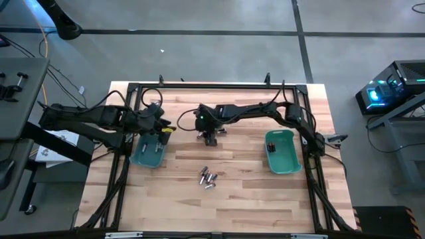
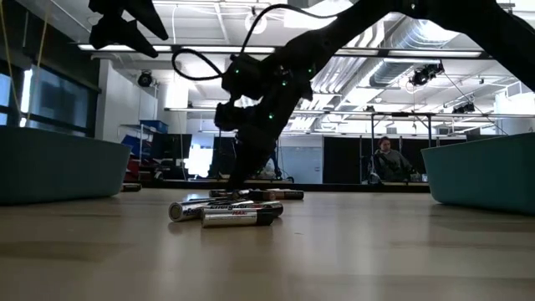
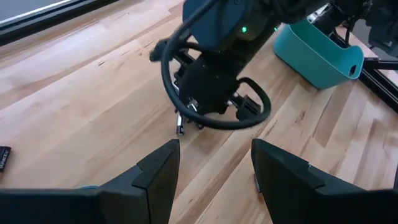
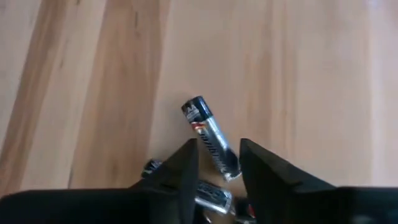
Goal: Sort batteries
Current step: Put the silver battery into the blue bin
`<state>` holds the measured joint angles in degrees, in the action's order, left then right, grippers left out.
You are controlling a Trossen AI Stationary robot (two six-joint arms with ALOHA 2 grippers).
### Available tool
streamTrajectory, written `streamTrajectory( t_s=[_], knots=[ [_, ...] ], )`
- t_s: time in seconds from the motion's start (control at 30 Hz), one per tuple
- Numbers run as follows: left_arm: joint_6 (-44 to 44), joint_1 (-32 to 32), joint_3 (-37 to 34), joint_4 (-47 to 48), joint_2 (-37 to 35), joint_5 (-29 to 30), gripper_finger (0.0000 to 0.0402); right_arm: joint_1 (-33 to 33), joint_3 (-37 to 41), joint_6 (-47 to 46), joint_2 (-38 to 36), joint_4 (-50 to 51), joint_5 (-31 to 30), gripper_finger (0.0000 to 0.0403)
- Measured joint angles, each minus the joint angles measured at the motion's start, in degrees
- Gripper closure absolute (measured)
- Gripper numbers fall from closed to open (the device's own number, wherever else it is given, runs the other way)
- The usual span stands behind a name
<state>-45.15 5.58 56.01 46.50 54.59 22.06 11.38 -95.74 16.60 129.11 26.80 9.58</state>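
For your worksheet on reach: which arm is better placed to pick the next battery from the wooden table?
The right. Its gripper hangs open straddling a silvery-grey cylindrical battery in the pile, while the left gripper hovers open over the left teal plastic bin.

right gripper [image 1: 211, 137] low at table centre, fingers parted; left gripper [image 1: 161, 130] open, raised at left

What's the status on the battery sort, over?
Right end effector open, straddling a silvery-grey cylindrical battery mid-table. Left end effector open, empty, over the left teal plastic bin. Small battery pile unsorted. Nothing in the way.
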Motion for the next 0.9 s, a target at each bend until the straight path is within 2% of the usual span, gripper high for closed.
streamTrajectory(
  t_s=[0.17, 0.4, 0.6, 0.73, 0.9],
  knots=[
    [0.0, 0.0, 0.0, -0.1, 0.0, 0.3, 0.0209, -0.5, -0.1, -0.1, 1.5, -0.5, 3.0, 0.0335],
    [-0.2, 0.1, 0.0, 0.1, 0.0, 0.3, 0.0209, -1.6, -0.2, -1.9, 1.9, 0.6, 2.3, 0.0340],
    [-0.7, 0.1, 0.0, 0.9, 0.0, 0.3, 0.0209, -1.9, -0.2, -13.8, 1.9, 0.3, 2.7, 0.0380],
    [-2.9, 0.4, 0.0, 2.9, -1.1, 1.2, 0.0209, -1.9, 0.2, -19.6, 1.0, -3.1, 3.3, 0.0380],
    [-4.3, 3.6, 0.0, 3.0, -5.0, 6.5, 0.0209, -2.3, 0.1, -22.5, -3.9, -12.8, 6.5, 0.0380]
  ],
)
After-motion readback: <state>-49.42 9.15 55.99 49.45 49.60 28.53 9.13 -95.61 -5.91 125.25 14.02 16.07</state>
